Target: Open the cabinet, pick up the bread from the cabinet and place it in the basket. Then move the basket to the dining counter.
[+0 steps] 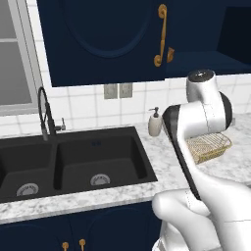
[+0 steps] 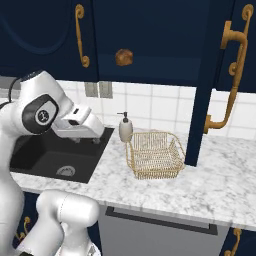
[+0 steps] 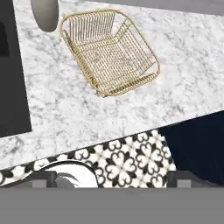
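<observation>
Below, the basket (image 3: 110,52) lies ahead of the open claw (image 3: 113,178).

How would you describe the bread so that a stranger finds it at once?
Look at the dark navy wall cabinet above the marble counter; its door stands open. On the shelf inside sits the bread, a small round brown roll, directly above the soap dispenser. It is the only item in there.

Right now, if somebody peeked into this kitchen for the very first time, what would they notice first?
Probably the golden wire mesh basket, empty on the white-grey marbled counter beside a small white soap bottle. Above it, the dark navy wall cabinet stands open with a small round brown bread roll on its shelf. The big white robot arm is raised to the right of the black sink.
</observation>
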Motion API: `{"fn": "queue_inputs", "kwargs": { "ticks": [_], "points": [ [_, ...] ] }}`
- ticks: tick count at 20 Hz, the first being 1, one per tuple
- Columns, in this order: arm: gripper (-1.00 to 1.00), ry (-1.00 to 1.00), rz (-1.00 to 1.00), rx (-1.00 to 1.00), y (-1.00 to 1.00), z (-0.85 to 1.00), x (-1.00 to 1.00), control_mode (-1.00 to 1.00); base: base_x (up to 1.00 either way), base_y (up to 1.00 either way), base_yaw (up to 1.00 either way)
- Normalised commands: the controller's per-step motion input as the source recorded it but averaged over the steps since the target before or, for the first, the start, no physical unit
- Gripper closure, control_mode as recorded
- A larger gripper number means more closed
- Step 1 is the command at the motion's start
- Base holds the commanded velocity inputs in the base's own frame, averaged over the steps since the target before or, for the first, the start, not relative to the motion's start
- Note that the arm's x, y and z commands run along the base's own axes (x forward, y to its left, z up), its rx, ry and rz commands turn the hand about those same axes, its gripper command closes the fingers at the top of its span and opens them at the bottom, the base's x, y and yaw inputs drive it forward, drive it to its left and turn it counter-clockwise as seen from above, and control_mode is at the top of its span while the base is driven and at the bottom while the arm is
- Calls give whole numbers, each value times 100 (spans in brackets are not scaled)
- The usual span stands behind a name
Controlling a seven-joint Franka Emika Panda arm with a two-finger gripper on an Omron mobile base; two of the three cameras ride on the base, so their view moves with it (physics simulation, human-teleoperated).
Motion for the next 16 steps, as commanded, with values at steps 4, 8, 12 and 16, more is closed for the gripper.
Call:
{"fn": "queue_inputs", "kwargs": {
  "ticks": [4,8,12,16],
  "points": [
    [-100,-87,6,9,24,82,11,-100,0,0,0],
    [-100,-51,23,3,58,99,7,-100,0,0,0],
    [-100,-27,16,1,37,95,1,-100,0,0,0],
    [-100,1,8,5,16,63,0,-100,0,0,0]
  ]
}}
